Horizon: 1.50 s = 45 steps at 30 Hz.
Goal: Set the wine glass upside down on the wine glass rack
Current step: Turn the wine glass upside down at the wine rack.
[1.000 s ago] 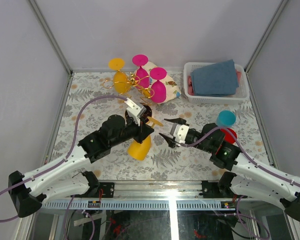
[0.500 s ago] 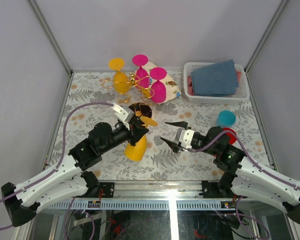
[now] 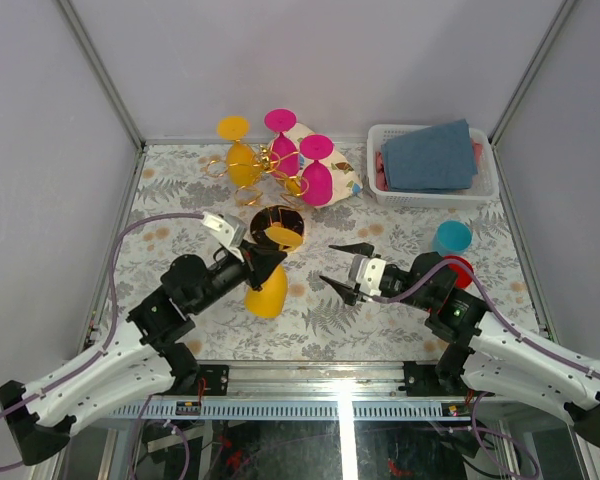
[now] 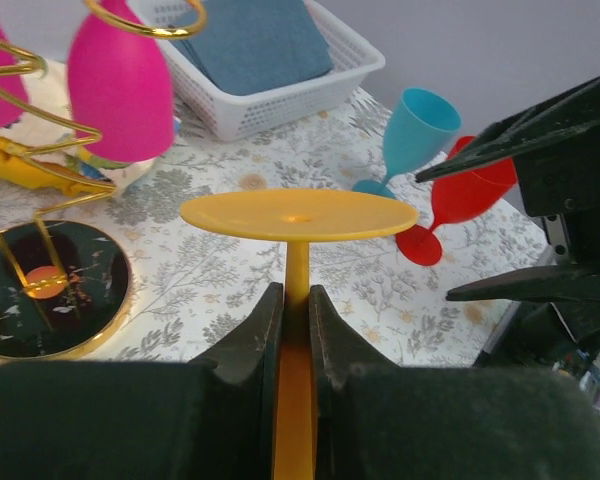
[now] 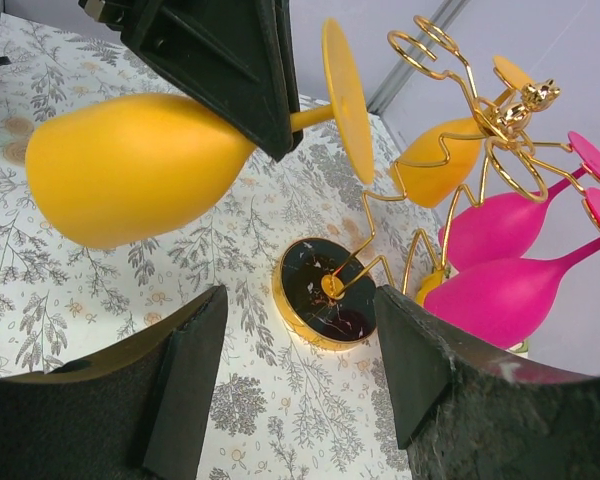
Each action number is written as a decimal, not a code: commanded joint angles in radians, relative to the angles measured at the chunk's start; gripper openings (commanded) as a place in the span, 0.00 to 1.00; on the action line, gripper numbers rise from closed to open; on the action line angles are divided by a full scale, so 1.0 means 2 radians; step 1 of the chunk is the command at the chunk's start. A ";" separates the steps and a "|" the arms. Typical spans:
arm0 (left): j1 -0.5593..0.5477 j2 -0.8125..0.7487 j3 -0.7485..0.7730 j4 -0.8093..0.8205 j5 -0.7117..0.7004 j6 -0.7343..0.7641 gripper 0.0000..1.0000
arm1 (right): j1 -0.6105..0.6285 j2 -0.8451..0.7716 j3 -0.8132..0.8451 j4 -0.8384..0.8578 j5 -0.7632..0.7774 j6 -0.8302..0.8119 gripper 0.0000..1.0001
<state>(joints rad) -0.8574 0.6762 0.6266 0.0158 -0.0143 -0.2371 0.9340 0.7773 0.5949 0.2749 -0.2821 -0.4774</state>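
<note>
Left wrist: left end effector [image 4: 292, 300] clamps yellow wine glass [image 4: 298, 215] by its thin stem, which is likely light, rigid and slick; right end effector [image 3: 343, 265] is wide, empty.

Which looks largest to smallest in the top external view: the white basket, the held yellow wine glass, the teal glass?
1. white basket
2. held yellow wine glass, though it is lifted nearer the camera, which may enlarge it
3. teal glass, clearly smallest

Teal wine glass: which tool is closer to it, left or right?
Right. The right tool, open, is left of the teal wine glass in the top view; the left tool, gripping the yellow wine glass, is farther left.
</note>
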 commanded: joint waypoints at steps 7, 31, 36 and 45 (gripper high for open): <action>0.032 -0.060 -0.036 0.073 -0.031 0.023 0.00 | 0.002 0.004 0.005 0.023 0.018 -0.003 0.68; 0.033 -0.025 -0.050 0.235 -0.033 0.047 0.00 | 0.002 -0.004 -0.016 0.028 0.036 0.011 0.68; 0.033 0.000 -0.067 0.327 -0.008 0.081 0.00 | 0.003 0.001 -0.014 0.026 0.031 0.012 0.68; 0.033 0.055 -0.074 0.404 0.012 0.114 0.00 | 0.003 -0.001 -0.010 0.012 0.014 0.025 0.68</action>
<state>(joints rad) -0.7963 0.7723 0.4980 0.6296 0.0029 -0.0662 0.9340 0.7834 0.5594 0.2729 -0.2291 -0.4553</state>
